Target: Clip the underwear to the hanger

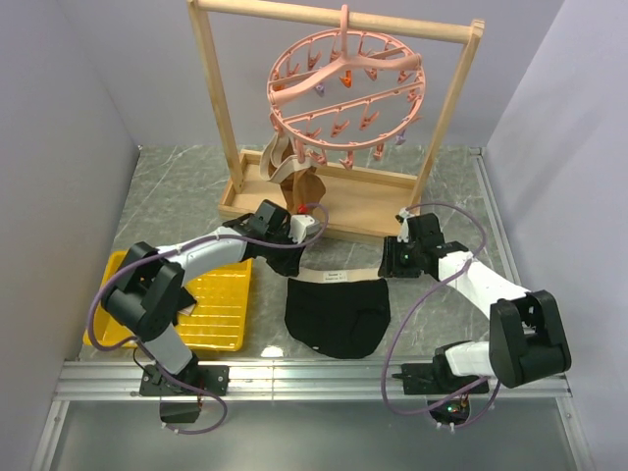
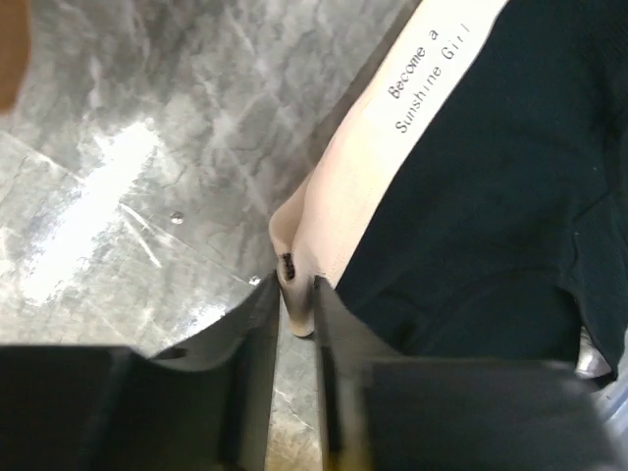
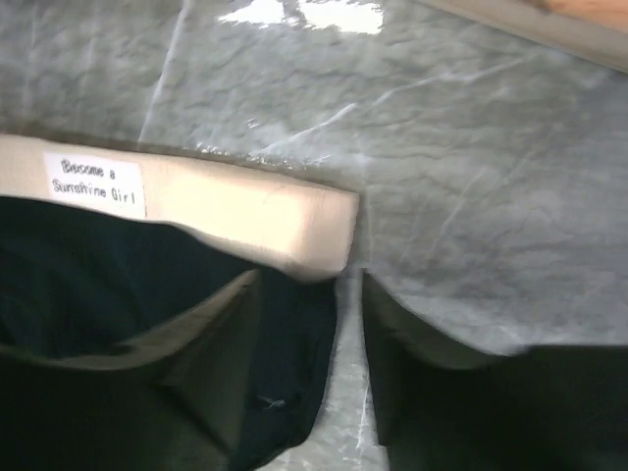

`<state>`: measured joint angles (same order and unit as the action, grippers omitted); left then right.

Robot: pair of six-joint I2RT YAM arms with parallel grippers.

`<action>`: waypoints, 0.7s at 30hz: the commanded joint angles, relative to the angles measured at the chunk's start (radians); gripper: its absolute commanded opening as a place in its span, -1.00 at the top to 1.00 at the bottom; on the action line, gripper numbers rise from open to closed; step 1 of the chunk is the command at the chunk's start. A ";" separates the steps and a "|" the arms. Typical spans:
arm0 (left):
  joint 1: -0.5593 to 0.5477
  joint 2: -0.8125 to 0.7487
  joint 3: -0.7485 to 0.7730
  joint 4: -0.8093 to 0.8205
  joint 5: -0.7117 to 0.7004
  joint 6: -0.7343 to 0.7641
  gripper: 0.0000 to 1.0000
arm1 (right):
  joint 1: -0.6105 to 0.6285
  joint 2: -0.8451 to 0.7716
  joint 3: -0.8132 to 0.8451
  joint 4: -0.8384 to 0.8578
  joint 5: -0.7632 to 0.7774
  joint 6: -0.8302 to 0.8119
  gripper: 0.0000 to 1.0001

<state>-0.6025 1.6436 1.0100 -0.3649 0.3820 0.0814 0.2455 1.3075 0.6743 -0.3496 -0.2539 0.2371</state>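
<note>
The underwear [image 1: 334, 316] lies flat on the table: black cloth with a beige waistband [image 1: 336, 280] along its far edge and a small white label. My left gripper [image 1: 294, 257] is at the waistband's left end. In the left wrist view the left gripper [image 2: 294, 287] is slightly open at the beige corner [image 2: 299, 299]. My right gripper [image 1: 385, 263] is at the waistband's right end. In the right wrist view the right gripper [image 3: 348, 289] is open, one finger over the black cloth [image 3: 98, 285], the other over bare table. The pink hanger [image 1: 345, 86] hangs from the wooden frame behind.
The wooden frame [image 1: 221, 108] stands on a base tray at the back. A brown-and-cream garment [image 1: 289, 172] hangs from the hanger's left side. A yellow tray [image 1: 211, 309] lies left of the underwear. Grey walls close in both sides.
</note>
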 commanded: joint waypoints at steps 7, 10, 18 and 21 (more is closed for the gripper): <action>0.004 -0.214 -0.099 0.050 0.046 -0.038 -0.30 | 0.015 -0.109 0.062 0.000 -0.109 -0.067 -0.11; 0.006 -0.292 -0.149 0.095 0.072 -0.155 -0.27 | 0.044 -0.059 0.070 0.018 -0.235 -0.026 0.03; 0.089 -0.651 -0.352 0.391 0.238 -0.420 -0.27 | 0.067 -0.057 0.053 0.116 -0.311 -0.045 0.16; 0.090 -0.764 -0.314 0.400 0.203 -0.410 -0.44 | 0.058 -0.194 0.022 0.129 -0.268 -0.051 0.06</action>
<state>-0.5114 0.9703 0.6487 -0.1116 0.5484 -0.2691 0.3153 1.2537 0.6937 -0.3000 -0.5209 0.1974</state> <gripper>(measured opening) 0.709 0.456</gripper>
